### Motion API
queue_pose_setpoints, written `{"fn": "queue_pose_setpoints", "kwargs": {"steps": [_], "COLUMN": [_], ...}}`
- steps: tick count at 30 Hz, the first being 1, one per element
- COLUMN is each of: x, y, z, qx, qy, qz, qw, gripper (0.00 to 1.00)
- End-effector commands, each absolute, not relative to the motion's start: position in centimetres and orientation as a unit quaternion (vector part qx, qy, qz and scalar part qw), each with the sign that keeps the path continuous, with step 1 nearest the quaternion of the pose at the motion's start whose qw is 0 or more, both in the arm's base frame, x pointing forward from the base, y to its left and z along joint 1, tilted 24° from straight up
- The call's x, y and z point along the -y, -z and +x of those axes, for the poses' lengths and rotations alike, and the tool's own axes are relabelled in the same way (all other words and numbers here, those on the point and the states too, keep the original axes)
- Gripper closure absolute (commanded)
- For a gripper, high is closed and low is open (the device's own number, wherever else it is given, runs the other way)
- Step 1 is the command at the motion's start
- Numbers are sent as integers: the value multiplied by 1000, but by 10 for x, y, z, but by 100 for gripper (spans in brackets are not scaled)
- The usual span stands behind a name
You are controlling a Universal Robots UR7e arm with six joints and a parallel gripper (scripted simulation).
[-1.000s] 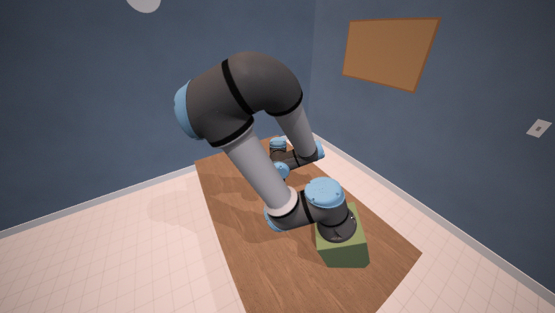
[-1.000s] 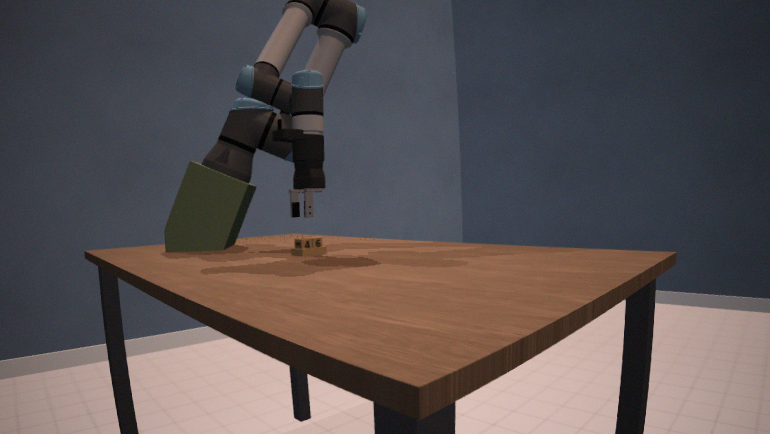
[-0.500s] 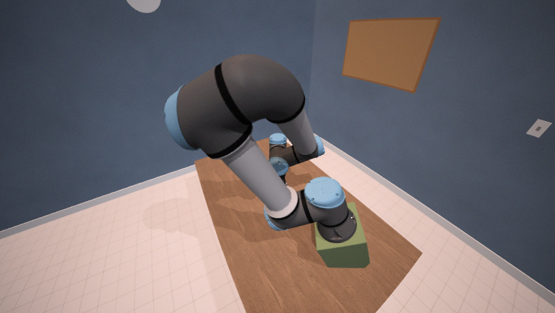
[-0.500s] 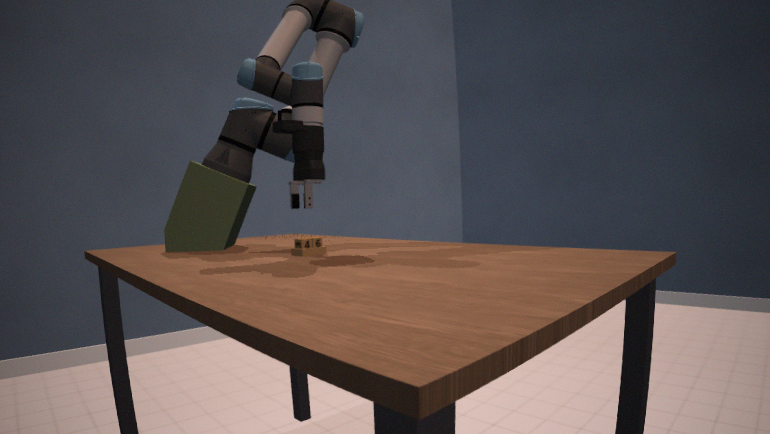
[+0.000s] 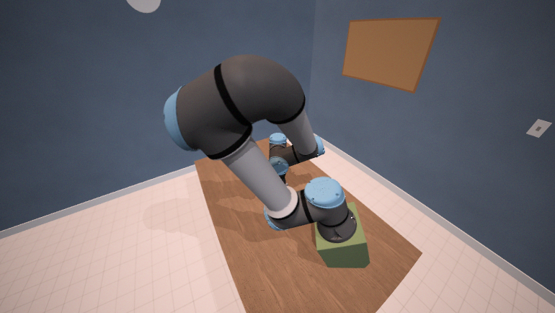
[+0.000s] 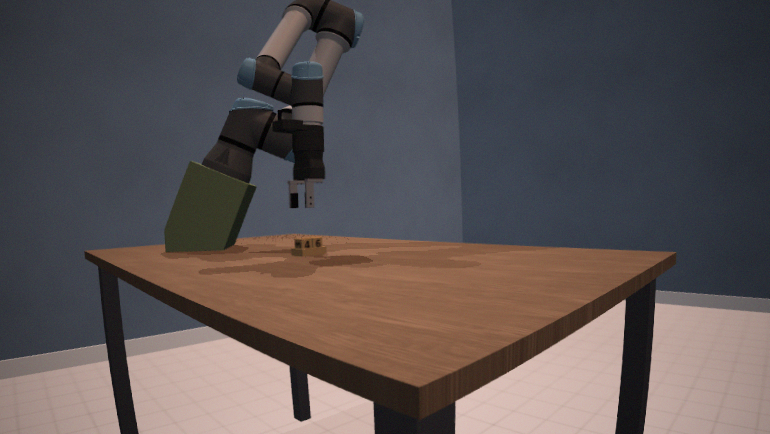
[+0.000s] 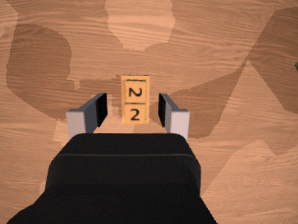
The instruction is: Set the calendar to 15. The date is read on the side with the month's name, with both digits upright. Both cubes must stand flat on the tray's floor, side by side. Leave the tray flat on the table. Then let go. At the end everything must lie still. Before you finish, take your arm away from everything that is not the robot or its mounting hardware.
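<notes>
The small wooden calendar tray [image 6: 308, 251] stands flat on the table, with two wooden cubes side by side in it. In the wrist view, the far cube [image 7: 135, 91] and the near cube [image 7: 135, 113] both show a 2 on top. In the exterior view, the left cube [image 6: 300, 243] and the right cube [image 6: 316, 243] show faces that look like 4 and 6, too small to be sure. My gripper [image 6: 301, 200] hangs well above the cubes, open and empty. In the wrist view, its fingers frame the cubes from high up. In the top view the arm hides the gripper and the calendar.
The arm's green pedestal [image 6: 207, 207] stands on the table left of the calendar and also shows in the top view [image 5: 342, 241]. The table edges are far from the tray.
</notes>
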State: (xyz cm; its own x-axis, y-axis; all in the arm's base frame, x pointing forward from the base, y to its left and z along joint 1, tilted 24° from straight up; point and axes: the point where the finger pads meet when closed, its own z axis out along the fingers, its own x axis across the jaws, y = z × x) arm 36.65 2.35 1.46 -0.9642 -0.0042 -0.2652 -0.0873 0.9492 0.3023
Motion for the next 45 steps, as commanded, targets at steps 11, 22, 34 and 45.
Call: {"fn": "queue_pose_setpoints", "kwargs": {"steps": [11, 22, 34, 45], "x": [-23, -20, -10, -1], "y": [-15, -24, -54, -79], "z": [367, 364, 356, 349], "qx": [-978, -978, -978, -978], "qy": [-157, -157, -157, -157], "qz": [-23, -23, -23, -23], "qw": [132, 132, 132, 132], "gripper": [0, 0, 0, 0]}}
